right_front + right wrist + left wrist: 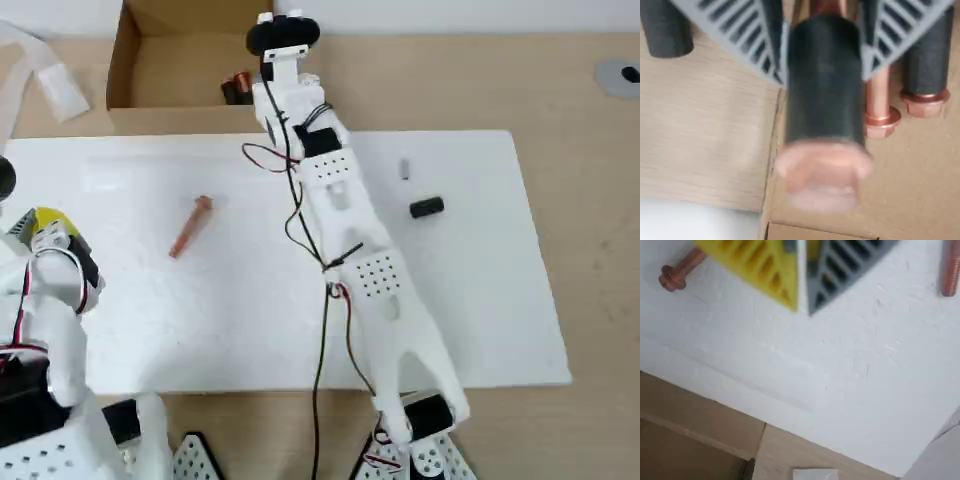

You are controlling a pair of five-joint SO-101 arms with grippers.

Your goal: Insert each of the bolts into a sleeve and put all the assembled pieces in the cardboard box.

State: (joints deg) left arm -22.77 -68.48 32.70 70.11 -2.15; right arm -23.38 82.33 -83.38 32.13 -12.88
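R fingers (730,30) clenched on sleeved bolt (822,100), above box (118,65); done pcs (237,88) inside. L fingers (760,265) pinched shut, empty. Loose bolt (190,226) and sleeve (427,207) lie on mat (200,320) outside box. Bolt prob. stiff, slick: grab mid-shank.

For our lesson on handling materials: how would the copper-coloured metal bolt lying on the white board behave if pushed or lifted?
The copper-coloured metal bolt looks rigid, so it probably won't bend. Its round shank suggests rolling, likely curving around the wider head. Being metal, probably heavy for its size.
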